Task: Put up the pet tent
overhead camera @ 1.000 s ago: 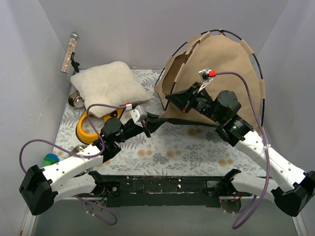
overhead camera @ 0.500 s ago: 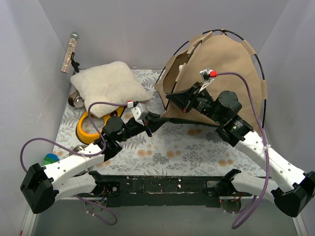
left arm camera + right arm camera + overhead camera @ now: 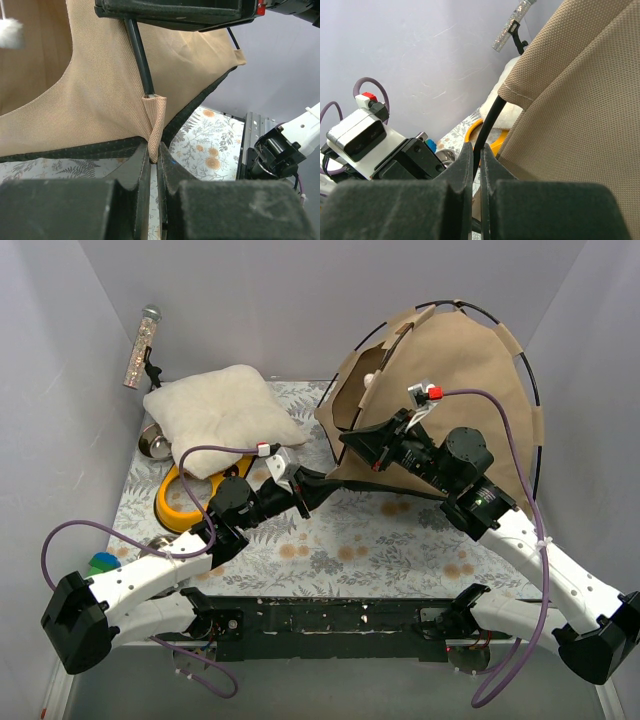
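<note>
The tan pet tent [image 3: 450,370] stands at the back right, its black poles [image 3: 525,370] arching over it and a white pom-pom [image 3: 10,32] hanging in the doorway. My left gripper [image 3: 303,492] is shut on the tan corner loop [image 3: 155,125] at the tent's front lower corner, where a pole end [image 3: 140,57] enters the sleeve. My right gripper [image 3: 352,443] is shut on a thin black pole [image 3: 490,122] at the doorway edge, just above the left gripper.
A fluffy cream cushion [image 3: 220,415] lies at the back left, over a yellow bowl stand [image 3: 180,502] with steel bowls [image 3: 155,445]. A glittery tube [image 3: 142,345] leans on the left wall. A green-blue toy [image 3: 100,565] sits by the left arm. Grey walls enclose the floral mat [image 3: 350,540].
The right gripper still holds the pole, and the tent's top has shifted a little right. The left gripper still holds the corner loop.
</note>
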{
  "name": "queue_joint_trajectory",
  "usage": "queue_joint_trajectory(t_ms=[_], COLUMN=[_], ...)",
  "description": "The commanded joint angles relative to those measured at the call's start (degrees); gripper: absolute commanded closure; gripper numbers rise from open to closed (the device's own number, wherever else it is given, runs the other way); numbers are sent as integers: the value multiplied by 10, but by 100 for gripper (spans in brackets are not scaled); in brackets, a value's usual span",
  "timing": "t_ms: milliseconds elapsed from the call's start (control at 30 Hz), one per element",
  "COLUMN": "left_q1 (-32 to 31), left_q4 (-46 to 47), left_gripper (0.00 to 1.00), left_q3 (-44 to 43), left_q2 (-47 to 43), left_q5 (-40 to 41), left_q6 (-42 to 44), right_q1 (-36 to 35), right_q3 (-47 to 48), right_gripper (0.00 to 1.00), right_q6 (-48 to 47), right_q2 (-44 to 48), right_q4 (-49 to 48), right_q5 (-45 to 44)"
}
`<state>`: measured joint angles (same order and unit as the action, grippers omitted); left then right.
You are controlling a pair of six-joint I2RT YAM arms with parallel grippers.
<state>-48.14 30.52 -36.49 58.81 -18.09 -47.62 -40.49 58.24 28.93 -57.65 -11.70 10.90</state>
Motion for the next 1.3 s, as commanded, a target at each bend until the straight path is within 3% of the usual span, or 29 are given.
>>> queue_joint_trajectory(t_ms=[0, 1067, 1267], left_q1=[-12, -11, -10], left_q4=[-55, -47, -61], left_gripper=[100, 100, 100], left_q3=[-4, -45, -48], left_q2=[1, 33, 27], left_q5=[-40, -51, -24], left_q6=[-13, -49, -59], right_q1=[23, 23, 23], right_q3=[16, -19, -23], right_gripper=[99, 99, 99], right_q6=[-55, -58, -66], right_q2=[26, 45, 51], right_q4=[-117, -121, -114], right_q5=[-64, -28, -35])
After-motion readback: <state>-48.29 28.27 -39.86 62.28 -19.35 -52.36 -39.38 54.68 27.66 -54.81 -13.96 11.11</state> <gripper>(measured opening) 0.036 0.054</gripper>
